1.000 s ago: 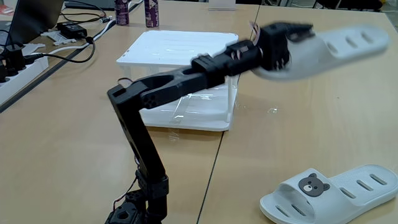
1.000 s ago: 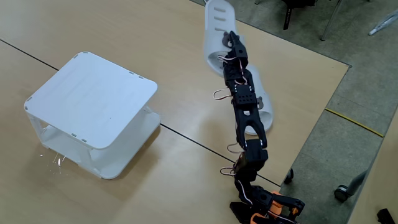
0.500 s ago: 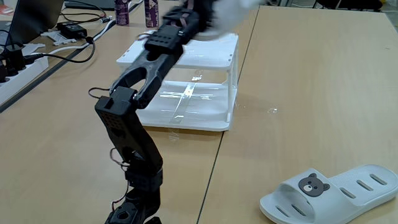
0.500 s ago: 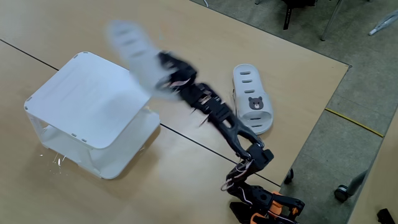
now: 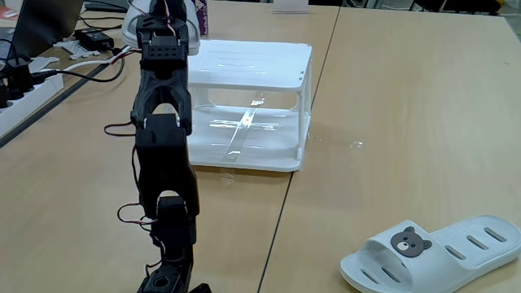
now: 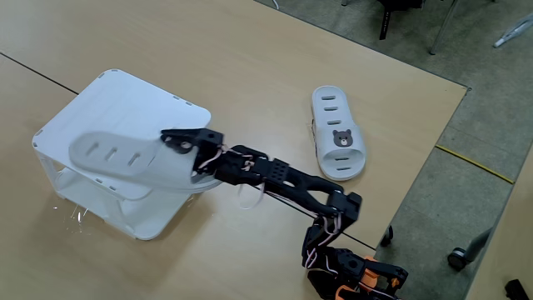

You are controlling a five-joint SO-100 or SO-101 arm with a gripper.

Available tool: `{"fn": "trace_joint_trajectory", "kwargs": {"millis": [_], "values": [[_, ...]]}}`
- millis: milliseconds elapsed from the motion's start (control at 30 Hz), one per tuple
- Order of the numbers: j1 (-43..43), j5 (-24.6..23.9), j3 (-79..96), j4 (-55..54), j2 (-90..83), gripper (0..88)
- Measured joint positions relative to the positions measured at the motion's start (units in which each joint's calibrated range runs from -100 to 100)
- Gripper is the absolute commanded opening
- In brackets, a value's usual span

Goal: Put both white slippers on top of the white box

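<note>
One white slipper (image 6: 112,154) hangs low over the flat top of the white box (image 6: 125,104), strap side up, its heel pointing left in that fixed view. My gripper (image 6: 185,143) is shut on its toe end. In the other fixed view the arm stands tall at the left, with the gripper (image 5: 165,18) at the top edge and a piece of the held slipper (image 5: 129,34) showing behind it. Whether the slipper touches the box (image 5: 260,61) I cannot tell. The second slipper (image 6: 337,143) with its bear badge lies flat on the table, also seen at front right (image 5: 440,252).
A power strip (image 5: 24,89), cables and a laptop crowd the left of the table. Two cans (image 5: 199,16) stand behind the box. The table edge (image 6: 433,142) runs close to the lying slipper, with floor beyond.
The arm has swung from the right side of the table across to the box, carrying the slipper. The slipper now hangs over the box top. The other slipper has not moved.
</note>
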Motion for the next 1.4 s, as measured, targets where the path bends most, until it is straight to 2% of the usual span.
{"fn": "trace_joint_trajectory", "kwargs": {"millis": [167, 500, 700, 967, 1133, 1267, 1400], "values": [[-0.1, 0.0, -9.4, 0.0, 13.5, 0.7], [0.1, 0.0, -49.4, 0.0, 46.2, 0.7], [3.4, 0.0, -66.8, 0.0, 59.5, 0.7], [4.9, 0.0, -70.4, 0.0, 62.7, 1.3], [5.1, 0.0, -70.4, 0.0, 65.6, 18.3], [4.9, 0.0, -70.4, -0.1, 65.8, 22.1], [4.9, 0.0, -70.2, -0.1, 65.8, 22.2]]}}
